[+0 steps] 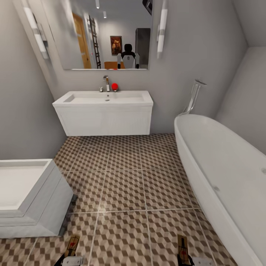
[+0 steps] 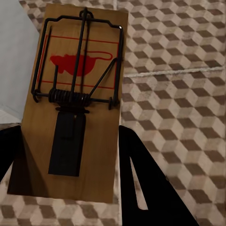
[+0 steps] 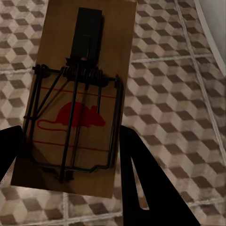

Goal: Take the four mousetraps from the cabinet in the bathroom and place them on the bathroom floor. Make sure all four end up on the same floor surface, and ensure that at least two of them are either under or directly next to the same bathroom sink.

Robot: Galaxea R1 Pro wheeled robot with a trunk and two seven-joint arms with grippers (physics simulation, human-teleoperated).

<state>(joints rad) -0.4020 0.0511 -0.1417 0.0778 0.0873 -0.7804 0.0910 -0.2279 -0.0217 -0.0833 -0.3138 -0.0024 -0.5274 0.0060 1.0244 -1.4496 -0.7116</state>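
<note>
Each of my grippers carries one mousetrap above the bathroom floor (image 1: 125, 184). The left gripper (image 1: 71, 261) is shut on a brown wooden mousetrap (image 1: 72, 245); in the left wrist view that mousetrap (image 2: 75, 103) sits between the black fingers (image 2: 146, 183), with its wire spring and red mouse print facing up. My right gripper (image 1: 184, 261) is shut on a second mousetrap (image 1: 182, 244), seen in the right wrist view as a board (image 3: 77, 94) clamped between the fingers (image 3: 150, 188). The white sink (image 1: 105, 101) hangs on the far wall ahead. The cabinet is beneath the sink.
A white bathtub (image 1: 221, 173) runs along the right side. A white tray-topped unit (image 1: 29, 195) stands at the near left. A mirror (image 1: 107, 33) hangs above the sink, and a tap (image 1: 106, 83) and a red object (image 1: 115, 87) sit on its rim. Patterned tiles stretch between me and the sink.
</note>
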